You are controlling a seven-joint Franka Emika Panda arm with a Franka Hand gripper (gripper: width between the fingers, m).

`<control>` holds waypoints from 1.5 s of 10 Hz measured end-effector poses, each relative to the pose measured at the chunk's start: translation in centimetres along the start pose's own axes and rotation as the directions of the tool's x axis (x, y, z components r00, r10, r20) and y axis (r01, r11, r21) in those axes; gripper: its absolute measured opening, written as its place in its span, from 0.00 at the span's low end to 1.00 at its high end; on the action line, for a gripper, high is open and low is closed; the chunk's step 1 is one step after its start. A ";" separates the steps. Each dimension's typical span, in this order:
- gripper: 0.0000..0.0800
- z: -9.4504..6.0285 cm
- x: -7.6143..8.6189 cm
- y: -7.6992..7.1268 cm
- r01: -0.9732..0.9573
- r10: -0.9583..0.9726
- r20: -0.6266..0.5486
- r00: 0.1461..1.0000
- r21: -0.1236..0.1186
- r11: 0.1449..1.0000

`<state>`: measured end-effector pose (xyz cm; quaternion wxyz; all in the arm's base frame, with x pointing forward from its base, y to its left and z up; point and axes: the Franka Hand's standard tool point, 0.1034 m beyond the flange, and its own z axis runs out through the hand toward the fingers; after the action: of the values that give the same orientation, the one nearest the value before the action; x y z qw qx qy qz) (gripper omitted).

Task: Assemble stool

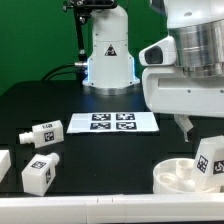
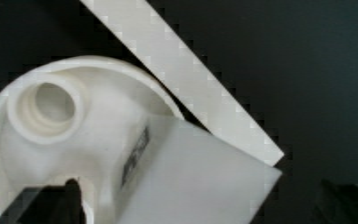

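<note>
The stool's round white seat ring [image 1: 178, 178] lies at the front on the exterior view's right. A blocky white leg [image 1: 210, 160] with a black-and-white tag stands upright inside its rim. My gripper [image 2: 194, 208] hangs over that leg, open. In the wrist view the leg [image 2: 202, 170] sits between the two dark fingers [image 2: 43, 200], with a gap on the side of the seat ring [image 2: 51, 110]. More tagged legs lie loose on the exterior view's left: one [image 1: 42, 133] further back, one [image 1: 40, 173] nearer the front, and one [image 1: 3, 161] cut by the picture's edge.
The marker board [image 1: 112, 122] lies flat mid-table in front of the arm's white base [image 1: 108, 55]. A white strip [image 2: 176, 70] runs slantwise past the seat in the wrist view. The table top is black, with a pale front edge [image 1: 90, 207].
</note>
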<state>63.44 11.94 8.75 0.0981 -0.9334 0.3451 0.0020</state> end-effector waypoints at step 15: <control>0.81 -0.7 -0.1 -0.5 0.935 -0.932 0.153 -0.328 -0.086 -0.343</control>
<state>63.69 12.22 9.56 -0.0209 -0.8247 -0.5637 -0.0403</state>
